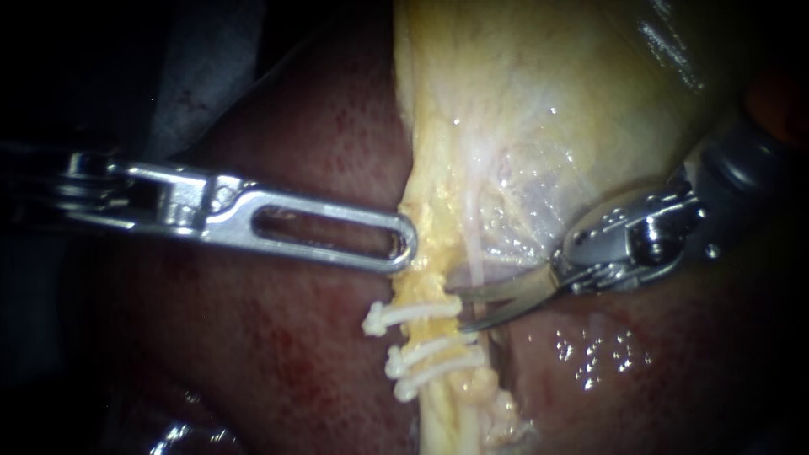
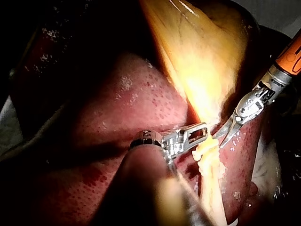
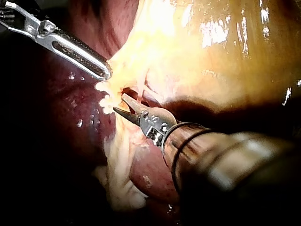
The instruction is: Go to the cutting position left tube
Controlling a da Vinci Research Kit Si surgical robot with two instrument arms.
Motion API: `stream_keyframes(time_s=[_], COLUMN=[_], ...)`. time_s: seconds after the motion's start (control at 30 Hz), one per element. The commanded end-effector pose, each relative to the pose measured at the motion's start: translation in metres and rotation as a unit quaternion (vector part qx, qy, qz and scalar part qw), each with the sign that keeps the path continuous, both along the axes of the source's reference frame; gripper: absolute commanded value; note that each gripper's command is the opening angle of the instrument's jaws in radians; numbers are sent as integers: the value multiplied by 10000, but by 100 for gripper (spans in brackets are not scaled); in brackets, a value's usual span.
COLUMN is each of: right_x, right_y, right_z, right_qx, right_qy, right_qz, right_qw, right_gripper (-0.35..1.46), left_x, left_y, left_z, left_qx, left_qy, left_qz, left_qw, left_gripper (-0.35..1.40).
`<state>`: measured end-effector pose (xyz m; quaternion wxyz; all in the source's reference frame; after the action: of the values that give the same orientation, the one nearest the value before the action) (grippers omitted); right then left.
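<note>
A yellow tube runs down from the gallbladder across the liver. Three white clips cross it, one above and two close together below. My left instrument comes in level from the left, its slotted jaws shut on the yellow tissue at the gallbladder's lower edge, just above the top clip. My right instrument has curved blades that stand open, their tips at the tube's right side level with the top clip. In the right wrist view the blades point at the clipped tissue, below the left instrument.
Dark red liver surrounds the tube on both sides, with wet glints at the right. The gallbladder's pale wall fills the upper middle. In the left wrist view the right instrument reaches in beside the tube, across from the left instrument's jaws.
</note>
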<state>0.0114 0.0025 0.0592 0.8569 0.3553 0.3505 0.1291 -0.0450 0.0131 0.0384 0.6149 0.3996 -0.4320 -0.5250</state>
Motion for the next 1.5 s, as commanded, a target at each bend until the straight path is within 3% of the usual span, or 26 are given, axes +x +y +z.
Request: stream_keyframes(time_s=[0.03,0.67,1.5], right_x=[1,17,34], right_y=[-1,-8,-13], right_z=[1,10,23], right_qx=[-6,32,91], right_qy=[3,-29,130], right_qz=[-5,-45,102], right_qw=[10000,10000,9998], right_gripper=[16,14,14], left_x=[0,-3,-7], left_y=[0,5,6], left_z=[0,1,1], left_qx=[0,7,7], left_qy=[0,-1,8], left_qz=[-1,-6,-21], left_qw=[10000,10000,10000], left_gripper=[-35,-35,-35])
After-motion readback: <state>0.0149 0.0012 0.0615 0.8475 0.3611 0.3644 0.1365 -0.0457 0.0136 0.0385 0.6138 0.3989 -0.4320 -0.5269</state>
